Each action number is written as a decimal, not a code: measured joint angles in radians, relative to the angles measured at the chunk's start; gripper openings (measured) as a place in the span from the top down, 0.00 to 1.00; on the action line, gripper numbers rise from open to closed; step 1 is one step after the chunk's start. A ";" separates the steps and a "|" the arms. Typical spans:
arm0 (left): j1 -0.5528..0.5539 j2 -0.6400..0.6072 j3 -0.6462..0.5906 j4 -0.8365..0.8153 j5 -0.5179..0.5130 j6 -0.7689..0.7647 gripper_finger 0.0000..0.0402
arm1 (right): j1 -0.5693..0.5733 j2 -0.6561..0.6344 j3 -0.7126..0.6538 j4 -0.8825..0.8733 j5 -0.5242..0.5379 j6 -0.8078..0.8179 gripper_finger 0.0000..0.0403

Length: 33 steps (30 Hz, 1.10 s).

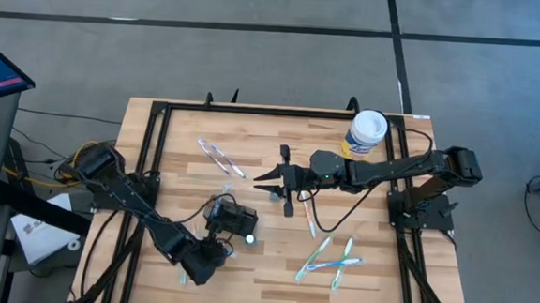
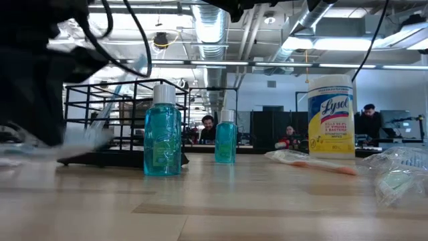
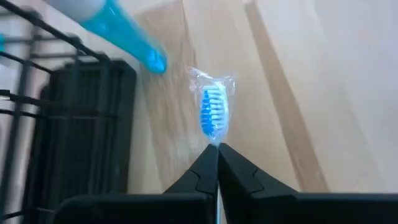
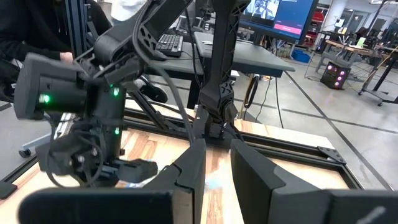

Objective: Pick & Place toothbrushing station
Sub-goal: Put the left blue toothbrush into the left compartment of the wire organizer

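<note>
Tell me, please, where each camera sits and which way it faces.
High: above the table, facing straight down; both arms, left hand and right hand show.
Low: at tabletop height, facing level across into the room; station, canister; dark arm parts above.
Left wrist: faces down at the table; own hand shut on a toothbrush.
Right wrist: faces across at the left arm; own open hand at the bottom.
Shared: high, low and left wrist all show the station.

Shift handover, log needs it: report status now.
Left gripper shut on wrapped toothbrush, beside toothbrushing station. Right gripper open, mid-table, empty. Station not gripped. Loose toothbrushes lie clear of it.
</note>
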 joint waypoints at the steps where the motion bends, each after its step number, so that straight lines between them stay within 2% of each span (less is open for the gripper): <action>1: -0.003 -0.010 0.000 0.001 -0.004 0.000 1.00 | 0.000 0.000 0.000 0.000 0.000 0.000 0.83; 17: -0.020 -0.194 0.000 -0.004 -0.055 0.031 1.00 | 0.000 0.000 0.000 0.000 0.000 0.000 0.83; 23: -0.042 -0.286 0.001 -0.008 -0.113 0.034 1.00 | 0.000 0.000 0.000 0.000 0.000 0.000 0.83; 33: -0.099 -0.402 0.001 -0.002 -0.281 0.034 1.00 | 0.000 0.000 0.000 0.001 0.000 0.000 0.83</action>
